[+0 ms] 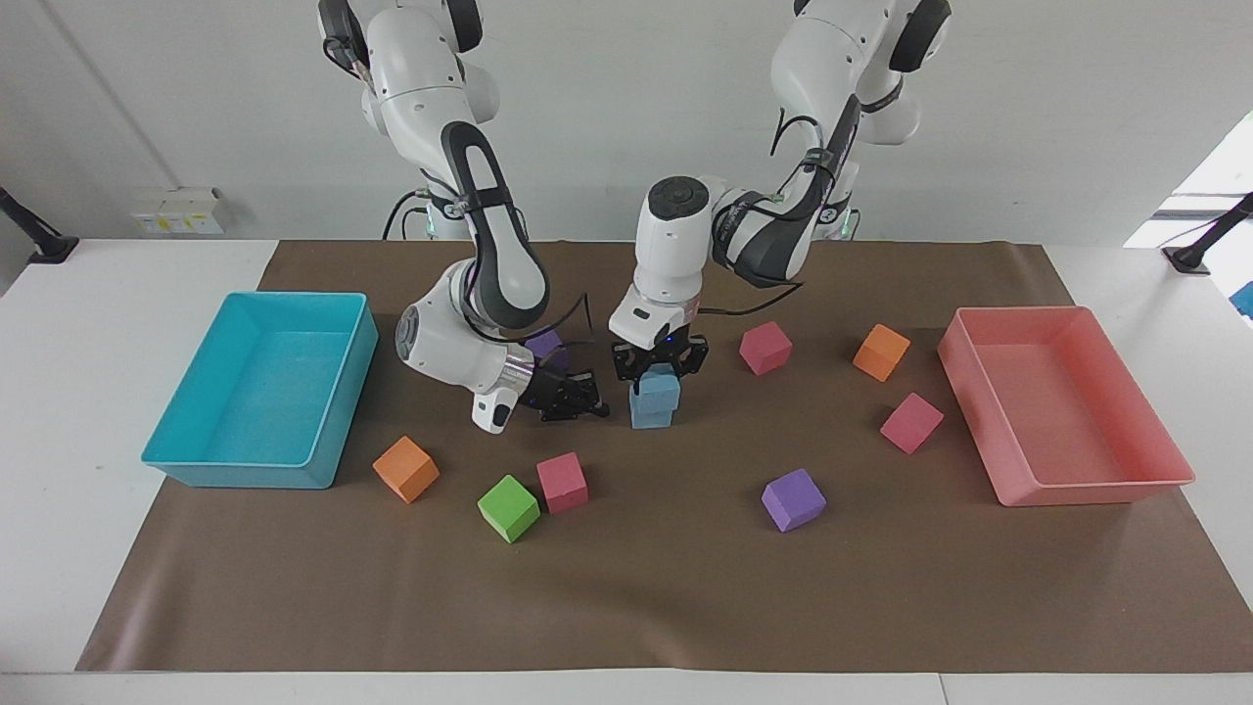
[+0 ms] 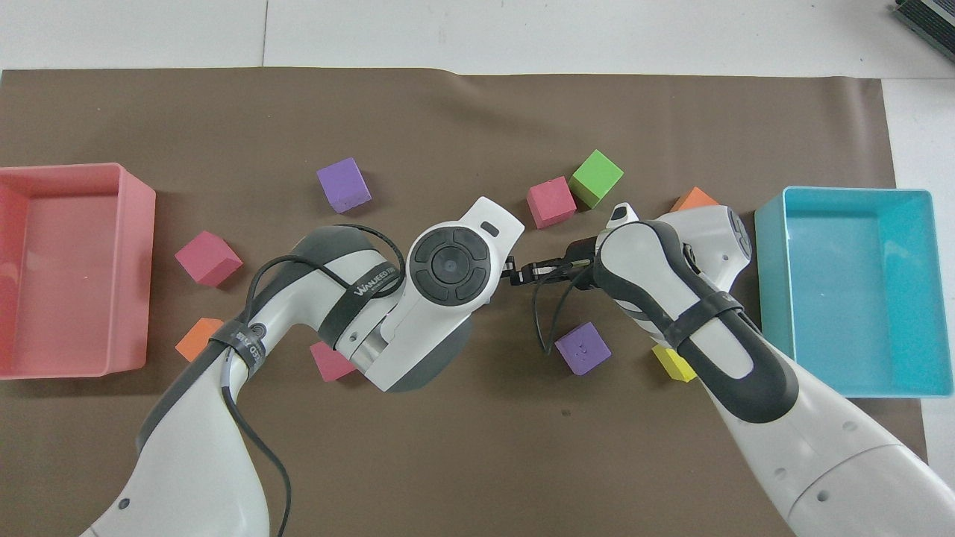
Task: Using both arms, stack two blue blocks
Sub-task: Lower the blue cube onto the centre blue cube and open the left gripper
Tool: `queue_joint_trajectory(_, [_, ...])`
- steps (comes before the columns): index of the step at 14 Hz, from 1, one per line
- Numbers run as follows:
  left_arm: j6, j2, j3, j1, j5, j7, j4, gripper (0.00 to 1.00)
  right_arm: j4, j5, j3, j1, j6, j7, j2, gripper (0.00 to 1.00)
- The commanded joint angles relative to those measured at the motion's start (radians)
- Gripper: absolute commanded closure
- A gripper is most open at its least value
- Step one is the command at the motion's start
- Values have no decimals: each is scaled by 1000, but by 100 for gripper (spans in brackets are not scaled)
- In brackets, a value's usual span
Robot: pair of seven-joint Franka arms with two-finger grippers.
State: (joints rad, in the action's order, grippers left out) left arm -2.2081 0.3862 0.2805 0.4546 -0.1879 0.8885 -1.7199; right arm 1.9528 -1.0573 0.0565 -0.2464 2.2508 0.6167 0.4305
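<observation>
My left gripper (image 1: 658, 370) clamps the upper light sky-blue foam cube (image 1: 661, 383) by its side faces atop its twin (image 1: 651, 412); light, squashy; right gripper (image 1: 571, 396) jaws clenched empty.

We see the left tool (image 1: 659, 364) on top of the blue blocks (image 1: 654, 399) and the right tool (image 1: 571, 396) just beside them, blocking those sides, while the bare mat (image 1: 685, 578) farther from the robots leaves room.
</observation>
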Motion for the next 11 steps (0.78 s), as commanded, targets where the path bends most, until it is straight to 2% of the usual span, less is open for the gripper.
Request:
queue_joint_trajectory(1, [34,16,-17,26,-31,23,34,53,28,-36,5,1,24,28,-21,100])
queue_joint_trajectory(11, [42,13,-15,50,-22,23,32,54,28,-36,5,1,26,28,-21,100])
